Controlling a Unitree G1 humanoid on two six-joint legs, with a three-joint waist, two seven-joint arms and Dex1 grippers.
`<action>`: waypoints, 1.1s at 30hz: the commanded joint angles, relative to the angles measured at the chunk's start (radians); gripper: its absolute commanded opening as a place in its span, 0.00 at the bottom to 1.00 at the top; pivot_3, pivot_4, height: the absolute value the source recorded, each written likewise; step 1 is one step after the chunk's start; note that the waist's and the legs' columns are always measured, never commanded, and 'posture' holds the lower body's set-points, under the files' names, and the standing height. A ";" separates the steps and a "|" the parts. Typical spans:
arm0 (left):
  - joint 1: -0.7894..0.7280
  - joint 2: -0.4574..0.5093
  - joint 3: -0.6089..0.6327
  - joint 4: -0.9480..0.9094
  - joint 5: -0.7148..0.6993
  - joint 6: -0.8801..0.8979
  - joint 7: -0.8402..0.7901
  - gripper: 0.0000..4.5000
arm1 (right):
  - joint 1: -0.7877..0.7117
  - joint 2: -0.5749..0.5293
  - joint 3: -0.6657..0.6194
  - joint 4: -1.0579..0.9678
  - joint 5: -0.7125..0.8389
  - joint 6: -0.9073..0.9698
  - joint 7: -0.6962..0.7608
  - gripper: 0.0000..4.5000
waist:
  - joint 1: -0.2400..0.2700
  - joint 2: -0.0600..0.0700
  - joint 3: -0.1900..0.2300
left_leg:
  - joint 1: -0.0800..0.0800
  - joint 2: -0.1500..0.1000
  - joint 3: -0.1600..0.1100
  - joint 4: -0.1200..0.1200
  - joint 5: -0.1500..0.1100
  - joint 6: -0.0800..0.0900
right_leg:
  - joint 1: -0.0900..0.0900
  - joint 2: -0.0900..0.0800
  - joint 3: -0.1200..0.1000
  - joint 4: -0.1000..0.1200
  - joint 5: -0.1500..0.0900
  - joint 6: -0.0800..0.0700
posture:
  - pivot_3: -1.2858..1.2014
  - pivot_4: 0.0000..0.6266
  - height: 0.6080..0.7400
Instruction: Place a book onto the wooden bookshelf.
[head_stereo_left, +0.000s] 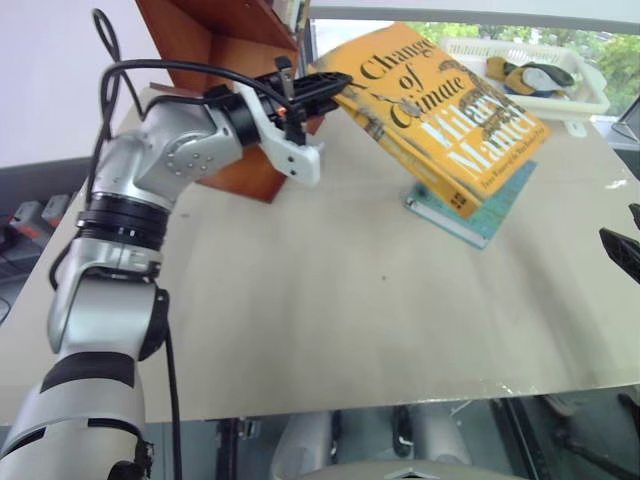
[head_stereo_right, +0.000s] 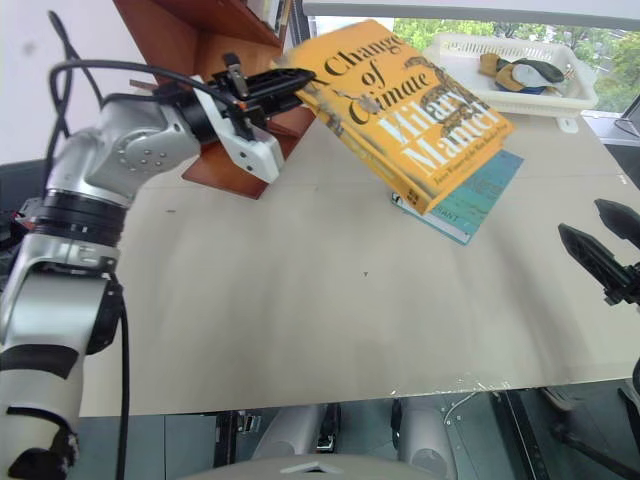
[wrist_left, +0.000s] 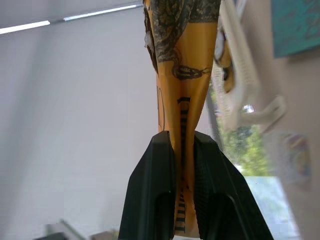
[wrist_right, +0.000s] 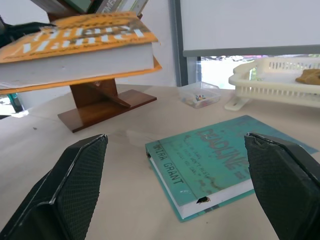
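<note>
The left gripper (head_stereo_left: 335, 83) is clamped tight on the book (head_stereo_left: 440, 110), pinching one corner of the orange cover between its black fingers (wrist_left: 155, 200). The book is up in the air, clear of the tabletop (head_stereo_left: 330, 300), tilted with its far end dipping toward the right. It hangs over the teal book (head_stereo_left: 480, 215), which lies flat on the tabletop toward the far right corner. In the right wrist view there is open air between the raised book's underside and the teal cover.

The bookshelf (head_stereo_left: 215, 45) stands at the far left corner, its reddish base board resting on the tabletop right behind the left gripper. The held corner of the book is just beside the shelf's slanted boards; whether they touch, I cannot tell.

A white basket (head_stereo_left: 560, 85) sits along the far edge at the right, behind both books, and a small clear box (wrist_right: 200, 95) stands on the tabletop near it.

The right gripper (head_stereo_right: 605, 250) sits at the right edge of the tabletop, jaws spread wide and holding nothing, pointed toward the teal book.

The whole near half of the tabletop, from the left edge across to the right gripper, is bare and open for moving.
</note>
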 joint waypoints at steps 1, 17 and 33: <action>-0.018 0.077 0.032 0.056 -0.033 -0.007 0.000 0.10 | -0.036 -0.028 0.004 0.016 -0.007 -0.011 0.024 1.00 | -0.004 0.000 0.000 | 0.000 0.000 0.000 0.000 0.000 0.000 | 0.000 0.000 0.000 0.000 0.000 0.000 | 0.52 0.24 0.75; 0.002 0.244 0.036 0.228 -0.208 0.024 -0.252 0.10 | -0.115 -0.031 0.055 0.061 -0.042 -0.005 0.055 1.00 | -0.005 0.000 0.000 | 0.000 0.000 0.008 0.000 0.002 -0.003 | -0.001 0.000 0.000 0.000 0.000 0.000 | 0.52 0.24 0.75; -0.064 0.363 0.023 0.397 -0.168 0.093 -0.261 0.10 | -0.087 -0.100 0.037 -0.037 0.095 0.115 0.188 1.00 | -0.014 -0.001 0.001 | 0.000 0.001 0.008 0.000 0.000 0.000 | -0.001 0.000 0.000 0.001 0.000 0.001 | 0.52 0.24 0.75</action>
